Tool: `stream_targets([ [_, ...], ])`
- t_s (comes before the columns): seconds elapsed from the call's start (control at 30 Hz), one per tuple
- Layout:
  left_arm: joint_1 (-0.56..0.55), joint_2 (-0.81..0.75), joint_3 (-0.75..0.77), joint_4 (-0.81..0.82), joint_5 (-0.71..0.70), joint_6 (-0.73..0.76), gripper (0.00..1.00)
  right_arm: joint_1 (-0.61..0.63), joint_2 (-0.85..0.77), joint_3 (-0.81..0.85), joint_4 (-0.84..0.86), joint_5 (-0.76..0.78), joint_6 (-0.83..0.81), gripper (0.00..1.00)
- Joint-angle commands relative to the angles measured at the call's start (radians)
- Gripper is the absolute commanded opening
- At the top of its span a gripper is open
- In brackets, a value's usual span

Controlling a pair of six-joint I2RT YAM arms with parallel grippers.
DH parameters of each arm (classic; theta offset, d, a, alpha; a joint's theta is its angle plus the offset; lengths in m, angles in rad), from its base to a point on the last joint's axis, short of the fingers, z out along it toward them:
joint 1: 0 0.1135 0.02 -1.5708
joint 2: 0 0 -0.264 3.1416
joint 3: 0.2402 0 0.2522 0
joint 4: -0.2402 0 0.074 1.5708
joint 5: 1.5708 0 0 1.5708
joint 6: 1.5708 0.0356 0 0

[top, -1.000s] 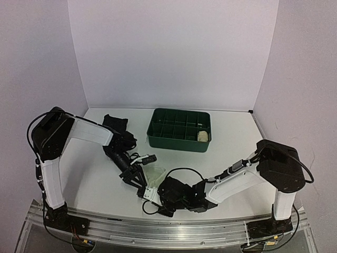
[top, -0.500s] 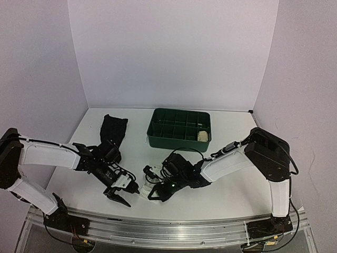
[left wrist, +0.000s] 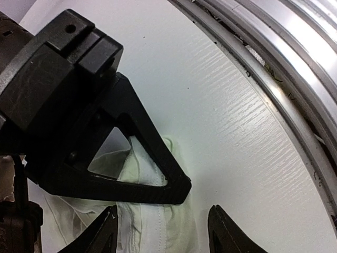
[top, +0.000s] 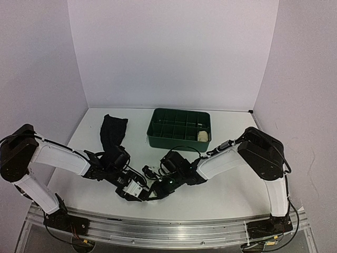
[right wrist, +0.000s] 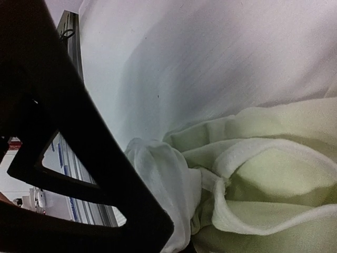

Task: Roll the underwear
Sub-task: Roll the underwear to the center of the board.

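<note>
The white underwear (left wrist: 152, 226) lies bunched on the table near the front edge, and it also fills the lower right of the right wrist view (right wrist: 253, 174). My left gripper (left wrist: 163, 213) is open, with one fingertip on each side of the cloth. My right gripper (right wrist: 176, 245) is shut on a fold of it; its black finger (left wrist: 142, 174) lies across the cloth. In the top view both grippers, left (top: 135, 191) and right (top: 154, 190), meet tip to tip and hide most of the cloth. The black underwear (top: 113, 133) lies flat at the back left. A cream roll (top: 201, 136) sits in the tray.
The green divided tray (top: 179, 141) stands at the back centre. The metal rail (left wrist: 295, 58) of the table's front edge runs close to the grippers. Cables loop off the right wrist (top: 181, 150).
My left gripper swung down, then right, and now meets the right gripper. My right gripper moved back from the front edge with the white cloth.
</note>
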Motion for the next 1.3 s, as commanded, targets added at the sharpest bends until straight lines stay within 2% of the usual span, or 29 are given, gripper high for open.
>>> stream_targets([
  [0.0, -0.007, 0.043, 0.0, 0.048, -0.08, 0.037, 0.57, -0.011, 0.032, 0.007, -0.083, -0.027, 0.019, 0.0],
  [0.03, -0.007, 0.051, 0.003, 0.054, -0.097, 0.025, 0.54, -0.011, 0.033, 0.01, -0.084, -0.031, 0.017, 0.0],
  [0.17, -0.007, 0.049, 0.003, 0.054, -0.106, 0.029, 0.32, -0.014, 0.033, 0.019, -0.084, -0.032, 0.02, 0.0],
  [0.3, -0.009, 0.059, -0.005, 0.053, -0.124, 0.04, 0.25, -0.021, 0.015, 0.031, -0.083, -0.032, 0.025, 0.02],
  [0.37, -0.008, 0.063, 0.007, 0.035, -0.129, 0.022, 0.14, -0.024, -0.008, 0.037, -0.084, -0.022, 0.024, 0.12],
  [0.4, -0.008, 0.063, 0.015, 0.022, -0.126, 0.009, 0.06, -0.026, -0.02, 0.036, -0.086, -0.011, 0.023, 0.21],
  [0.47, -0.008, 0.063, 0.033, -0.013, -0.11, -0.035, 0.0, -0.027, -0.071, 0.018, -0.088, 0.036, 0.003, 0.35],
  [0.57, -0.004, 0.077, 0.076, -0.117, -0.08, -0.104, 0.0, -0.027, -0.193, -0.046, -0.087, 0.167, -0.069, 0.52],
  [0.63, 0.006, 0.09, 0.093, -0.176, -0.047, -0.137, 0.0, -0.026, -0.287, -0.101, -0.085, 0.275, -0.133, 0.57],
  [0.77, 0.028, 0.111, 0.107, -0.253, 0.02, -0.209, 0.0, 0.014, -0.444, -0.216, -0.055, 0.473, -0.309, 0.6],
  [0.9, 0.063, 0.146, 0.153, -0.332, 0.116, -0.253, 0.0, 0.135, -0.535, -0.37, 0.072, 0.675, -0.589, 0.6],
  [1.1, 0.153, 0.313, 0.301, -0.495, 0.25, -0.329, 0.0, 0.282, -0.441, -0.33, 0.093, 0.904, -0.855, 0.6],
  [1.27, 0.179, 0.358, 0.351, -0.546, 0.286, -0.328, 0.0, 0.302, -0.306, -0.213, 0.094, 0.947, -0.966, 0.61],
])
